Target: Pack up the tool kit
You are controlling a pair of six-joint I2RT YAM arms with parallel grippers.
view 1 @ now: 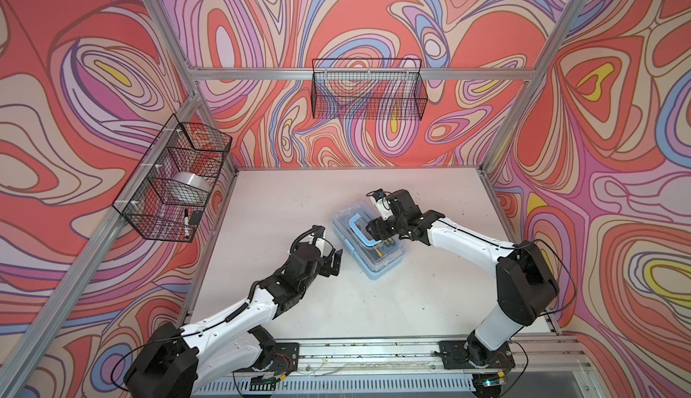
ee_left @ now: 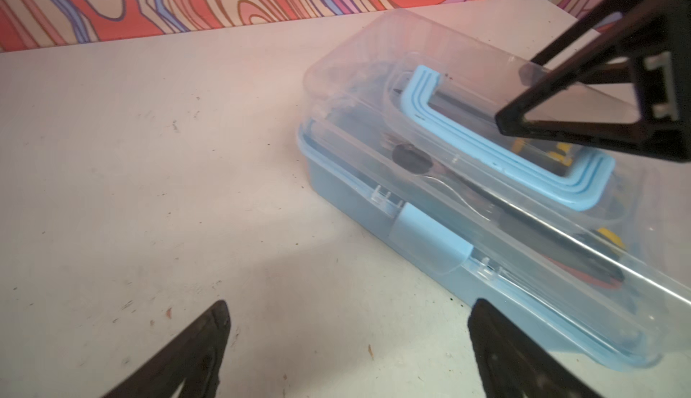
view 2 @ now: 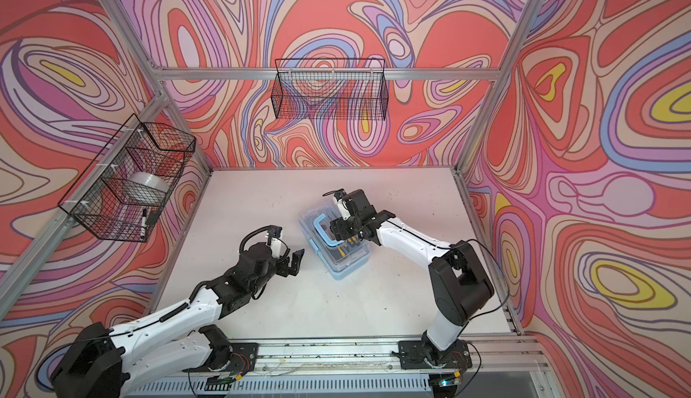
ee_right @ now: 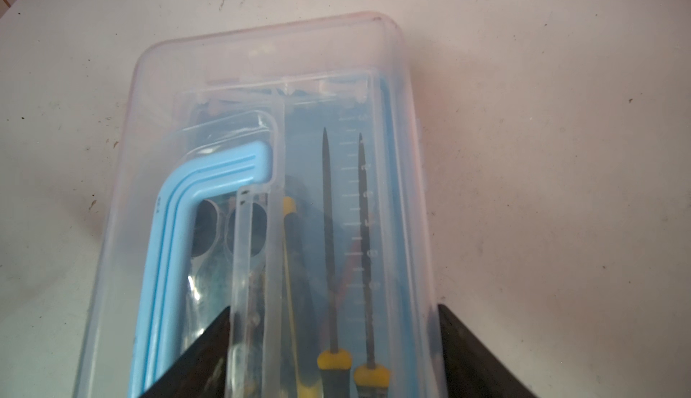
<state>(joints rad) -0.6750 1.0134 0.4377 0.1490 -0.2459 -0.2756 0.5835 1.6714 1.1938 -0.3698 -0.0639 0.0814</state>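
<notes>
Well, in both top views you see the case (view 1: 374, 265) lying shut near the middle of the table (view 1: 411, 302), set at a slant. Its clear lid (view 1: 342, 220) is down and the blue handle (view 1: 357, 229) is folded flat on top. Your left gripper (view 1: 334, 262) hovers just beside the case's long left side, apart from it, jaws spread wide and empty. Your right gripper (view 1: 377, 231) sits over the lid by the handle, jaws parted too, clasping the lid. One wire basket (view 1: 368, 93) hangs on the back wall. A second side basket (view 1: 160, 224) on the left wall holds a tape roll (view 1: 189, 186) and a marker (view 1: 186, 224).

From the left wrist, you look along the case's front, where a blue latch (ee_left: 430, 241) lies flat against the side. The left fingers (ee_left: 194, 351) stand far apart with only bare table between them. One right finger reaches the lid beside the handle.

From the right wrist, you look down through the lid at two slim tools (ee_right: 331, 246) with yellow collars. The right fingers (ee_right: 475, 351) straddle that part of the lid and press on it.
</notes>
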